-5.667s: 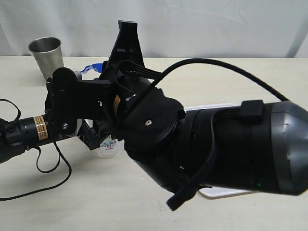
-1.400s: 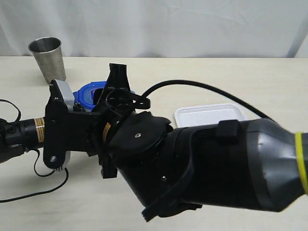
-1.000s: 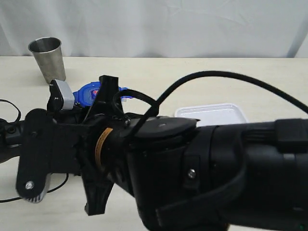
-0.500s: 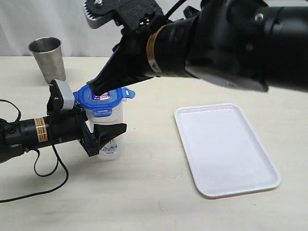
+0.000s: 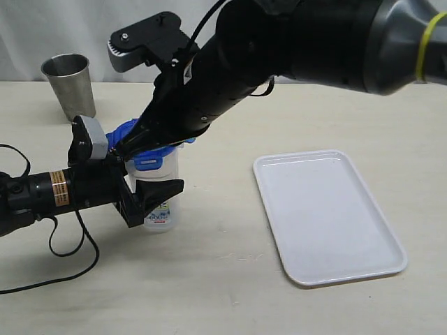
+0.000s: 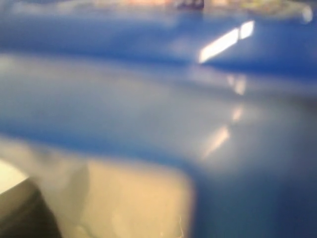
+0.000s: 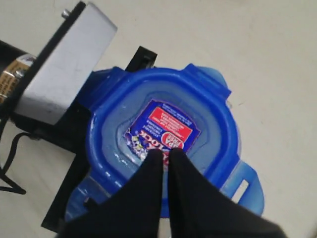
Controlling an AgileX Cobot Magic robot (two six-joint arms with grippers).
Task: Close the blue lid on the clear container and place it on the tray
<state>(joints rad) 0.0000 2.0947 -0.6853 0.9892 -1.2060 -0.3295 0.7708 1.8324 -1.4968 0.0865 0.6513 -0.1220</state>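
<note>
Beige table (image 5: 209, 279), white cloth backdrop (image 5: 28, 28) behind, cup (image 5: 68, 84) at the back. The left gripper (image 5: 150, 199) clasps the container (image 5: 159, 211) upright, well apart from the tray (image 5: 328, 216), and the right gripper (image 7: 166, 158), tips pinched together, presses its lid (image 7: 208, 124)

Upright grey steel cup (image 5: 68, 84) sits well apart from left claw (image 5: 155, 192), off its far side twd the backdrop. Beige table (image 5: 209, 279) runs under the claw w/ white cloth (image 5: 42, 28) hanging behind the cup.
</note>
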